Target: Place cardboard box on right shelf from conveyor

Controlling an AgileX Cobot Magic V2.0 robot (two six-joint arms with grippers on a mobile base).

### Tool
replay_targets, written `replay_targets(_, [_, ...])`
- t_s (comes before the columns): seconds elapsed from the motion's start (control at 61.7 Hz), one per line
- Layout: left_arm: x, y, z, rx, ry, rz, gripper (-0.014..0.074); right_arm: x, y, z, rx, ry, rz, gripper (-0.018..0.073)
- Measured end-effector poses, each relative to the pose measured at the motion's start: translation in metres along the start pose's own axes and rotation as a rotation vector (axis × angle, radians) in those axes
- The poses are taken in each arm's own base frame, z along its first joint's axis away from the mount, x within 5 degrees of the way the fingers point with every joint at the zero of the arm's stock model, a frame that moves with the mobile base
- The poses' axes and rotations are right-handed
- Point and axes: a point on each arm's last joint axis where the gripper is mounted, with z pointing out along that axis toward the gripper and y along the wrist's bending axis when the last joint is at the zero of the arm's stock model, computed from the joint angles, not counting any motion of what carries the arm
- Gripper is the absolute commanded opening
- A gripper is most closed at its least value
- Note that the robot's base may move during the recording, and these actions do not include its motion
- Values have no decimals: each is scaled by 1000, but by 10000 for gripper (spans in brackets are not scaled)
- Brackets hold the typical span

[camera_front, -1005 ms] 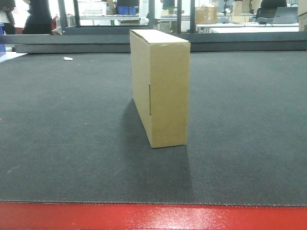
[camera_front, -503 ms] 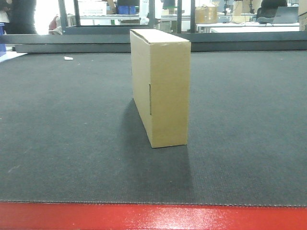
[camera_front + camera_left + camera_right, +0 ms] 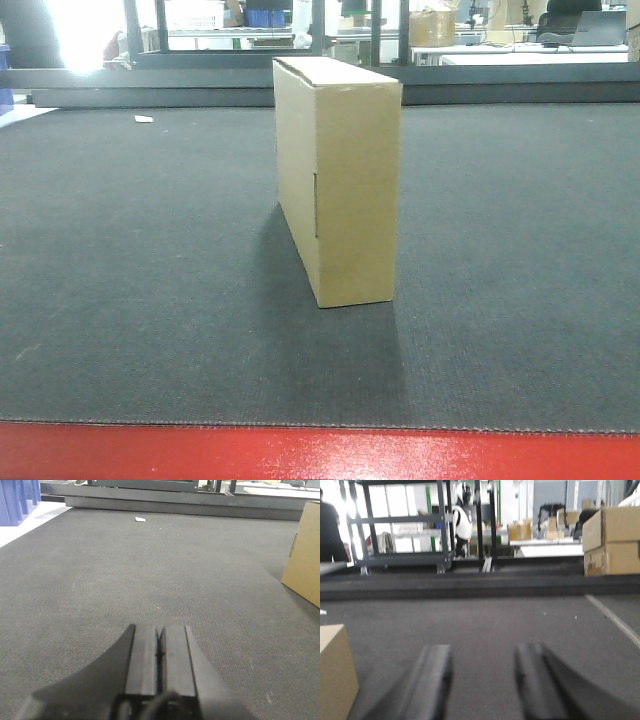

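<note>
The tan cardboard box (image 3: 338,180) stands upright on its narrow edge in the middle of the dark grey conveyor (image 3: 140,260), its slot on the left broad face. In the left wrist view the box (image 3: 303,555) sits at the right edge, and my left gripper (image 3: 160,630) is shut with nothing in it, low over the belt and well to the box's left. In the right wrist view a corner of the box (image 3: 335,670) shows at the lower left. My right gripper (image 3: 485,652) is open and empty, to the box's right. The right shelf is out of view.
The conveyor's red frame (image 3: 320,455) runs along the near edge. A small white scrap (image 3: 144,119) lies on the belt at the far left. Blue bins (image 3: 17,500) stand beyond the belt's left side. Stacked cardboard cartons (image 3: 612,540) and dark racks (image 3: 400,525) stand behind the belt.
The front view has shifted slightly, so the box looks a touch larger and nearer. A person in the far left background has moved but is still partly in view.
</note>
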Motion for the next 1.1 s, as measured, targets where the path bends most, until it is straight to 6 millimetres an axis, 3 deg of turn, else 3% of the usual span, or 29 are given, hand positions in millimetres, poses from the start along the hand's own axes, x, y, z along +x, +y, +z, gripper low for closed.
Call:
replay_targets(0.049, [0,0,0,0,0,0,-116,-3,2,10,-10,34,1,648])
replay_targets(0.259, [0,0,0,0,0,0,-116,-29,22,60,-114,205,-16,624])
replay_targets(0.389, [0,0,0,0,0,0,-116,-45,58,96,-251,355,-42,624])
replay_targets(0.648, [0,0,0,0,0,0,-116,-53,139,158,-423,625,-100,624])
replay_targets(0.875, [0,0,0,0,0,0,-116,-31,202,205,-407,860,-108,623])
replay_targets(1.102, [0,0,0,0,0,0,-116,-10,234,237,-296,968,-144,623])
